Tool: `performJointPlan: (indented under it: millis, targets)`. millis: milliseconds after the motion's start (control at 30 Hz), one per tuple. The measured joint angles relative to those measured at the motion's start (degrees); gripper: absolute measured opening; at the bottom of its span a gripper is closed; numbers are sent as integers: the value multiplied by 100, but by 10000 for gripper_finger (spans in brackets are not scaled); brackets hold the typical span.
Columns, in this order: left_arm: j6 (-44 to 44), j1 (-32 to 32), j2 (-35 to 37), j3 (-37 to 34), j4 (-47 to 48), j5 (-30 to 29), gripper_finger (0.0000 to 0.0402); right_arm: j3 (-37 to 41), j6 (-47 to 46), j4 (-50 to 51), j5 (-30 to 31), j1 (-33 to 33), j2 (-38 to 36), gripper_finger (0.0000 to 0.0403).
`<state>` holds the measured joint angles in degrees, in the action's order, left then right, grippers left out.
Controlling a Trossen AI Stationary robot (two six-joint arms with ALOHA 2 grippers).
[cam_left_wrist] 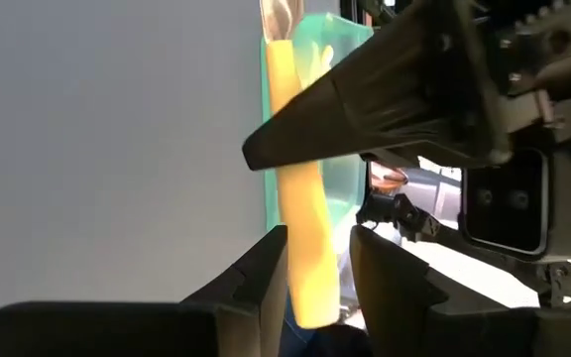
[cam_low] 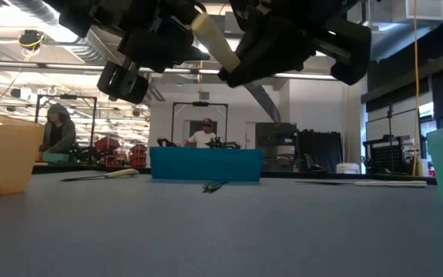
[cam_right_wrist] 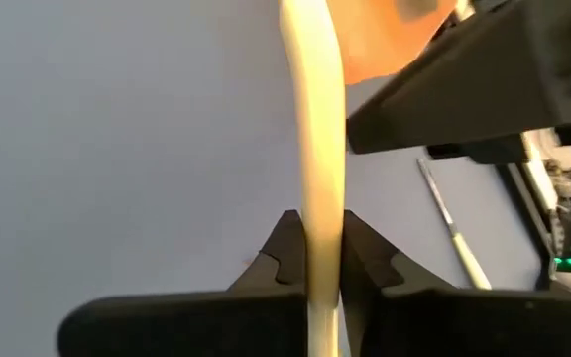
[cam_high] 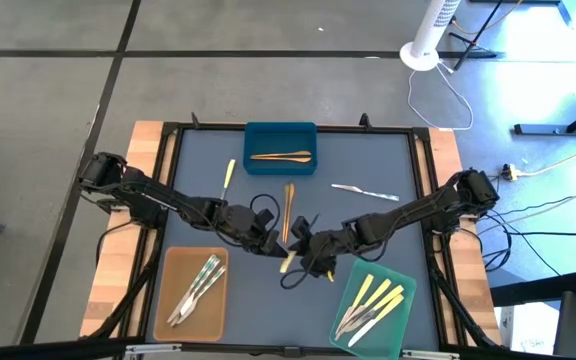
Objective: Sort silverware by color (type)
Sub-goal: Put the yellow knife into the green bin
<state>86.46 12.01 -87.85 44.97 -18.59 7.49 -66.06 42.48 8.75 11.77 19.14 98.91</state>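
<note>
- Two grippers meet mid-table on one pale yellow utensil [cam_high: 289,262], lifted above the mat.
- Left gripper [cam_left_wrist: 317,260] pinches one end.
- Right gripper [cam_right_wrist: 322,256] clamps the other; one should let go before the carry to the green tray [cam_high: 404,276].

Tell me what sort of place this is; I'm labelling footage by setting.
Probably a robotics lab or workshop: exposed ceiling ducts, equipment racks, and people seated at benches behind the table.
</note>
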Motion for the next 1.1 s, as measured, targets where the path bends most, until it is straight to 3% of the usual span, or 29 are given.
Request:
performJointPlan:
  millis: [233, 533, 900, 1100]
  targets:
    - [-288, 0, 0, 0, 9, -377, 106, -16, -6, 636, 201, 380, -14, 11]
    - [-2177, -79, 2, 0, 4, -743, 106, -946, -771, 1890, 910, 910, -58, 13]
    - [-3637, -240, 2, 0, 7, -988, 106, -2348, -4079, 3330, 977, 1040, -82, 13]
    - [-4137, -240, 2, 0, 7, -988, 106, -2413, -6302, 3952, 1538, 1483, -386, 13]
